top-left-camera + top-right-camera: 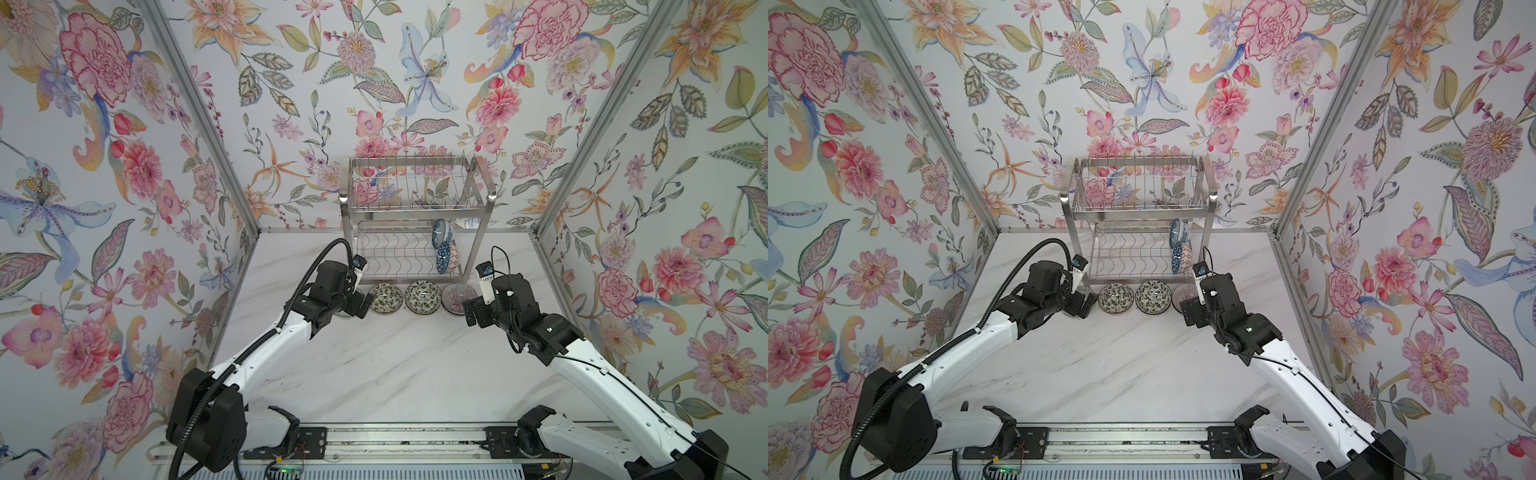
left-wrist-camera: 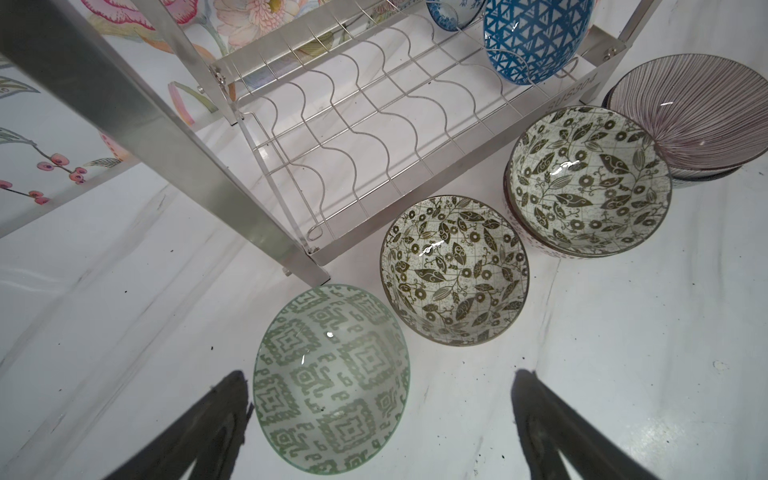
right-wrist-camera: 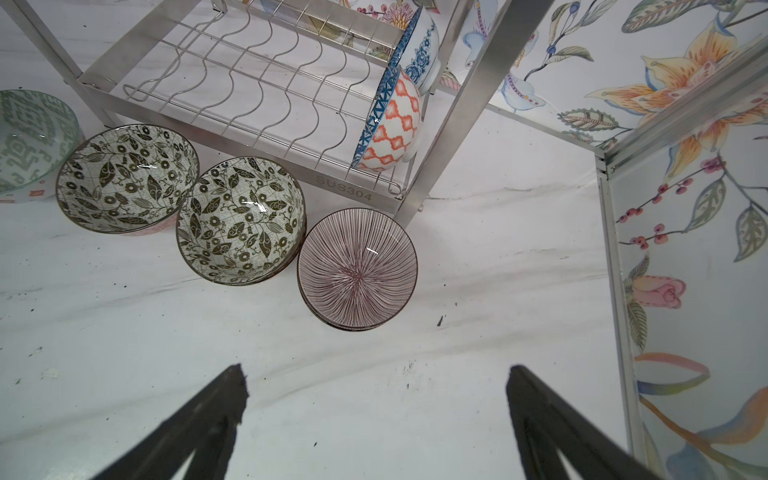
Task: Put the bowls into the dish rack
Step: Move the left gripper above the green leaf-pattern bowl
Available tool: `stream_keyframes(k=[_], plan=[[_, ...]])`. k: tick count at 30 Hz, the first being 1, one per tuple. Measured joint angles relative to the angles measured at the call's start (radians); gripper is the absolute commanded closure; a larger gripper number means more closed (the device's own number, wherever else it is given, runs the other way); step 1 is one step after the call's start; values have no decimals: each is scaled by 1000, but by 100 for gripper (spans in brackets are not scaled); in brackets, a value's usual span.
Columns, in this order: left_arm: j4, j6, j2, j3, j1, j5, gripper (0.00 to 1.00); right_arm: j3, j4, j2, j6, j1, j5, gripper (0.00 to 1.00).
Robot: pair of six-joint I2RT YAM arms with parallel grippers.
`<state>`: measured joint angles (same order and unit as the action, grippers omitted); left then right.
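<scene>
Left wrist view, item one: left gripper (image 2: 380,374). Black tapered fingers, spread as wide as they go, holding nothing. It hangs over the green bowl (image 2: 332,378), which stands at the front corner leg of the dish rack (image 2: 266,232). One finger (image 2: 226,401) sits just beside that bowl's rim; whether it touches I cannot tell.

Item two: right gripper (image 3: 376,368). Same black fingers, equally splayed and empty, over bare table (image 3: 415,436) a little out from the rack's other front leg.

Item three: dish rack. Shiny brushed steel, flat-bar legs and frame, two tiers. The upper shelf has straight upright prongs; the lower shelf is thin wire bent in waves. It stands at the back of the table, against the flowered wall (image 1: 374,83).

Item four: bowls on the table. Round glazed ceramic, mouths up, in a close row along the rack's front rail.
- Green bowl: pale, frosted look, blocky green geometric print.
- First leaf bowl (image 2: 455,270) and second leaf bowl (image 2: 590,180): dark leaves and small round flowers on speckled white, dark rims.
- Striped bowl (image 3: 357,268): fine plum lines fanning out from the centre.
- The second leaf bowl and the striped bowl each nest on another bowl.

Item five: bowls in the rack. Two stand on edge in the lower shelf, at the end nearest the right gripper.
- Triangle bowl (image 3: 390,129): blue triangles inside, orange lattice outside.
- Floral bowl (image 3: 422,54): blue on white, just behind the triangle bowl.

Table: white marble look, grey veins, dark specks.
</scene>
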<state>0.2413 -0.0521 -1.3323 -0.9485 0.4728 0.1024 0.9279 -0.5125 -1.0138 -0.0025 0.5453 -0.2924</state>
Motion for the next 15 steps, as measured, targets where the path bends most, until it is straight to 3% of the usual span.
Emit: stream_keyframes(k=[9,15], plan=[[71,-16,-97,-74,136,-32,1,3,-1,-8,1,-12,32,1],[64,-117,-126,-103,182,-21,1,3,0,-7,27,-19,55,1]])
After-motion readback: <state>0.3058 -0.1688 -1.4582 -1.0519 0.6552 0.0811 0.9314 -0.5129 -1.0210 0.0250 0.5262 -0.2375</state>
